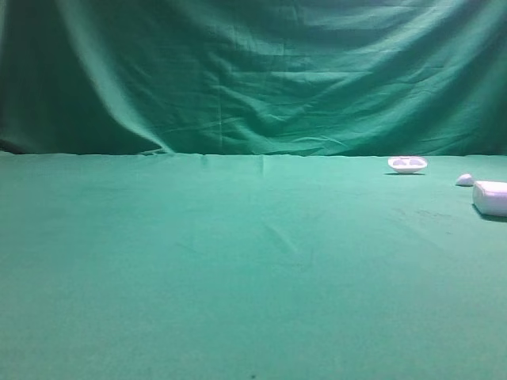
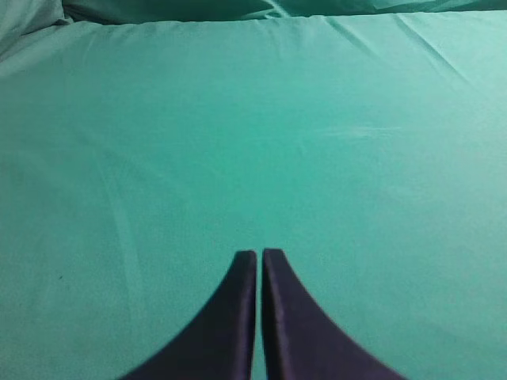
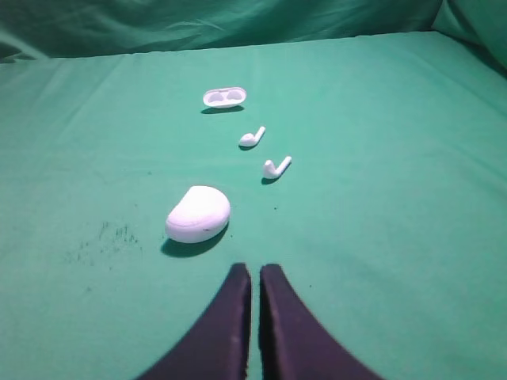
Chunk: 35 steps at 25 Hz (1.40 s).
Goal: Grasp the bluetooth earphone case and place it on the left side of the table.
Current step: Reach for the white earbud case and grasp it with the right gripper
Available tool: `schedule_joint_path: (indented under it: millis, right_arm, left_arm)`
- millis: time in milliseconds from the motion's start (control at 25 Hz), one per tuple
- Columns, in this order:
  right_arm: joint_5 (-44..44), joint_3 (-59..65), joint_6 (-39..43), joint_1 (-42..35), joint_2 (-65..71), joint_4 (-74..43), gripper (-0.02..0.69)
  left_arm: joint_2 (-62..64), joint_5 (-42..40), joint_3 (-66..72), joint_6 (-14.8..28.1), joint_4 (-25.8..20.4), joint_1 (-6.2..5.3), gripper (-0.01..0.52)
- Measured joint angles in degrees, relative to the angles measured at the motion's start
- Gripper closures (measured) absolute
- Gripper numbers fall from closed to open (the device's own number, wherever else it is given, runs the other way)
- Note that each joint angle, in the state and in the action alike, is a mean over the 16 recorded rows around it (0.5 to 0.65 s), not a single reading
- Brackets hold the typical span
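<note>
The bluetooth earphone case [image 3: 198, 214] is a smooth white rounded case lying on the green table [image 3: 380, 237], a little ahead and left of my right gripper [image 3: 255, 269], which is shut and holds nothing. In the exterior high view the case [image 1: 491, 197] shows at the far right edge, partly cut off. My left gripper [image 2: 259, 253] is shut over bare green cloth [image 2: 253, 142], with nothing between its dark fingers. Neither arm shows in the exterior high view.
Two loose white earbuds [image 3: 252, 138] [image 3: 276, 167] lie beyond the case, and a shallow white open tray [image 3: 225, 97] sits farther back. The tray [image 1: 407, 164] and a small white piece [image 1: 464, 180] show at the right of the exterior high view. A green drape [image 1: 253, 71] hangs behind.
</note>
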Motion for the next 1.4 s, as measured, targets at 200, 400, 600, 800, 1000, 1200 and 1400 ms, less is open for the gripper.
schedule_joint_path:
  millis: [200, 400, 600, 800, 1000, 1200, 1400]
  right_arm:
    - [0.00, 0.00, 0.00, 0.00, 0.00, 0.00, 0.665]
    - [0.00, 0.00, 0.00, 0.00, 0.00, 0.00, 0.665]
    - [-0.15, 0.00, 0.00, 0.00, 0.00, -0.21, 0.665]
    - [-3.79, 0.01, 0.17, 0.00, 0.00, -0.26, 0.665]
    - [-12.73, 0.02, 0.54, 0.00, 0.00, 0.22, 0.665]
    - [-23.63, -0.29, 0.88, 0.00, 0.18, 0.96, 0.665]
    - [-27.60, -4.15, 1.43, 0.00, 3.12, 1.80, 0.665]
  left_arm:
    - [0.00, 0.00, 0.00, 0.00, 0.00, 0.00, 0.514]
    - [0.00, 0.00, 0.00, 0.00, 0.00, 0.00, 0.514]
    - [0.00, 0.00, 0.00, 0.00, 0.00, 0.00, 0.514]
    - [0.00, 0.00, 0.00, 0.00, 0.00, 0.00, 0.514]
    - [0.00, 0.00, 0.00, 0.00, 0.00, 0.00, 0.514]
    - [0.00, 0.00, 0.00, 0.00, 0.00, 0.00, 0.514]
    - [0.00, 0.00, 0.00, 0.00, 0.00, 0.00, 0.514]
